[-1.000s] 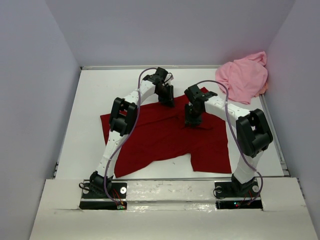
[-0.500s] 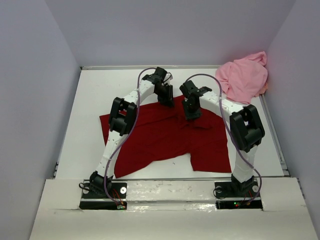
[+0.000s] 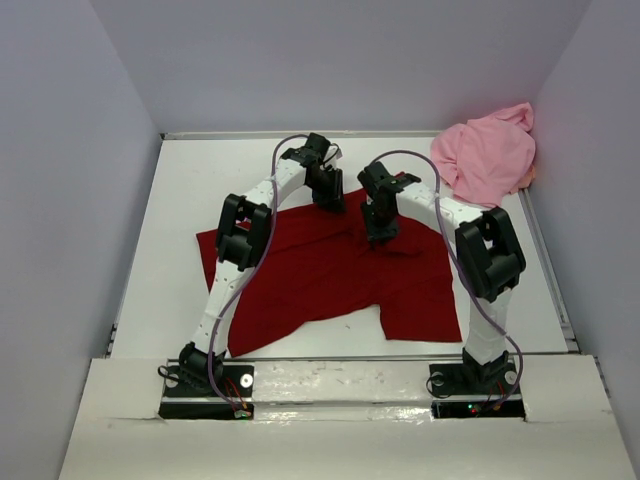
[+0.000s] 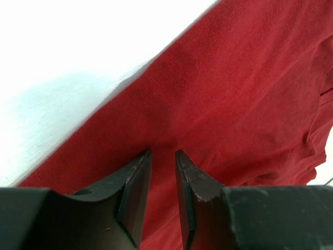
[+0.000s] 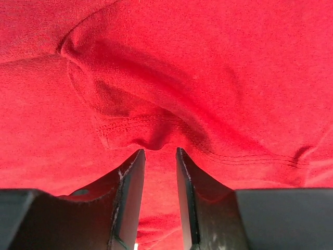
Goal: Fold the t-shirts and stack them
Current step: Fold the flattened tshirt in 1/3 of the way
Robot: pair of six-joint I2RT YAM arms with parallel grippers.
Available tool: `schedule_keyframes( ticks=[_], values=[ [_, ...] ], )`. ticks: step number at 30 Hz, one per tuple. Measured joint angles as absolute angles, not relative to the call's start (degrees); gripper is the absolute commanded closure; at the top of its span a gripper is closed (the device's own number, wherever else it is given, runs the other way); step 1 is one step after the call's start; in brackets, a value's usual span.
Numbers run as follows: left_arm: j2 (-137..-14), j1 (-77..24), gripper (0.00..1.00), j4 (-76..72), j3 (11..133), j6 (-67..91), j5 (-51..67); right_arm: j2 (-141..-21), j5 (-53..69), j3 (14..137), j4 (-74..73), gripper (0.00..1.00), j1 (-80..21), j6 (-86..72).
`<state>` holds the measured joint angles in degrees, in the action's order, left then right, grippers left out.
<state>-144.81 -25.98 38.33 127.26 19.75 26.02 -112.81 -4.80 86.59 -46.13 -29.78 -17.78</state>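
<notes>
— At mid-table point(image 3: 190, 190), the dark red t-shirt point(image 3: 330, 275) lay spread, not yet folded; the pink t-shirt point(image 3: 488, 155) sat heaped in the far right corner. And the claws?

— The left was down by the red shirt's far edge, the right further in over the cloth. Your right gripper point(image 5: 159, 151) was closing on a pucker of hem. Your left gripper point(image 4: 162, 153) stood with jaws narrowly apart on the cloth, its grip impossible to tell. The first fold looked barely begun; next you needed both holds sure, then an even lift toward the near edge

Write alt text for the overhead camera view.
A dark red t-shirt lies spread on a white table, with two robot arms reaching over it, the left gripper and right gripper down on its far part. A pink t-shirt sits crumpled in the far right corner.
</notes>
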Motion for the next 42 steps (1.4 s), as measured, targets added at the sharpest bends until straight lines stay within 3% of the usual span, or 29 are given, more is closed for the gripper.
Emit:
schedule_keyframes(
  ticks=[5,21,42],
  values=[
    [-144.8,-25.9,0.59,38.4,127.3,19.7,26.1,-113.7,-3.8,86.6,-45.9,0.68,-29.8,-18.3],
    [-144.8,-25.8,0.59,38.4,127.3,19.6,26.1,-115.2,-1.4,86.6,-45.4,1.0,-29.8,-19.3],
    [-144.8,-25.8,0.59,38.5,127.3,19.6,26.1,-115.0,3.5,86.2,-47.4,1.0,-29.8,-21.0]
  ],
)
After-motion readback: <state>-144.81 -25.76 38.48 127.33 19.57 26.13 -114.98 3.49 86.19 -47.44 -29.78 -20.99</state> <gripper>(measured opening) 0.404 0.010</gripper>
